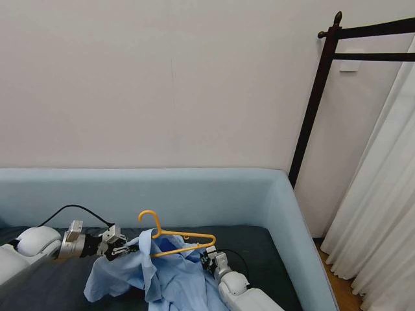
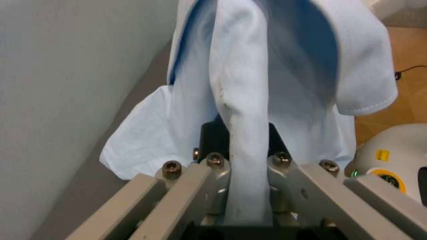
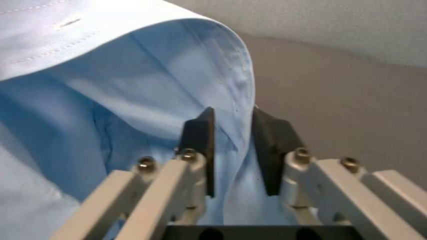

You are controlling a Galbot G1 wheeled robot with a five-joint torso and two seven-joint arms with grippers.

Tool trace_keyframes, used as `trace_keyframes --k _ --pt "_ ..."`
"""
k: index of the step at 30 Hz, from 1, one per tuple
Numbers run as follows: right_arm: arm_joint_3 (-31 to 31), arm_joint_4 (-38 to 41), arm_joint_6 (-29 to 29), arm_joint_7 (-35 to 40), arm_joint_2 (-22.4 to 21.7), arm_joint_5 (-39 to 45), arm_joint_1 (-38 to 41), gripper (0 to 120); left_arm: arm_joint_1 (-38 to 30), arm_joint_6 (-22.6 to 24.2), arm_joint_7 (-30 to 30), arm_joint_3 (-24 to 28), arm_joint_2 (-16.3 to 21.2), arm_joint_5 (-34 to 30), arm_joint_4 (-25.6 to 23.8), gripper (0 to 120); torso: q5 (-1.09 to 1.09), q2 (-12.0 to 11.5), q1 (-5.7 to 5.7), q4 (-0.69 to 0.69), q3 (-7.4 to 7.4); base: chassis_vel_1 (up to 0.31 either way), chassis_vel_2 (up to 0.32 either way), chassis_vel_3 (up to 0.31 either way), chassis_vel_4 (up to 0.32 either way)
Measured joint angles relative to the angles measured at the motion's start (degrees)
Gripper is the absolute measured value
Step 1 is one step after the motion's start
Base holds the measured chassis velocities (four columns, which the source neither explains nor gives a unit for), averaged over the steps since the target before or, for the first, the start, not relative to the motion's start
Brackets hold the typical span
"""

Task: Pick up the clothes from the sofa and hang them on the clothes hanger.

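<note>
- The left gripper reaches in over the dark seat of the pale blue sofa. It is clenched on a fold of the light blue shirt, and the left wrist view shows the cloth pinched between its pads.
- The right gripper is at the shirt's other side, closing on a fold of fabric just below a stitched edge.
- The shirt is bunched between the two grippers, low over the seat.
- A yellow hanger sits tilted in the shirt, with its hook toward the sofa's back.
- A dark wooden clothes rack stands beyond the sofa's right arm, beside a white curtain.
</note>
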Motion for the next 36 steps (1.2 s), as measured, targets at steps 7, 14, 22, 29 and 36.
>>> trace_keyframes --k 7,14,22,29,36 --pt "0.72 -0.7 0.23 -0.04 0.19 1.14 0.22 0 1.4 -0.04 0.02 -1.31 0.66 0.0 -0.2 1 0.0 0.0 0.0 0.0 0.0 0.0 0.0 0.0 0.0" --pt "0.55 3.99 0.23 0.19 -2.58 4.17 -0.16 0 2.34 -0.33 0.39 -2.57 1.4 0.12 1.84 1 0.0 0.0 0.0 0.0 0.0 0.0 0.0 0.0 0.0" --pt "-0.19 15.36 -1.87 0.58 -8.93 6.84 -0.13 0 2.49 -1.38 1.45 -3.69 1.12 0.88 3.35 1 0.0 0.0 0.0 -0.01 0.0 0.0 0.0 0.0 0.0" --pt "-1.5 30.4 -6.37 3.53 -15.4 9.3 1.52 0 4.64 -1.9 2.16 -6.15 1.24 2.52 2.5 1 0.0 0.0 0.0 -0.01 0.0 0.0 0.0 0.0 0.0" --pt "-1.81 39.18 -10.62 7.44 -19.55 14.76 5.8 0 7.12 -2.48 1.91 -9.52 2.64 4.53 1.8 1 0.01 0.0 0.0 0.01 0.0 0.0 0.0 0.0 0.0"
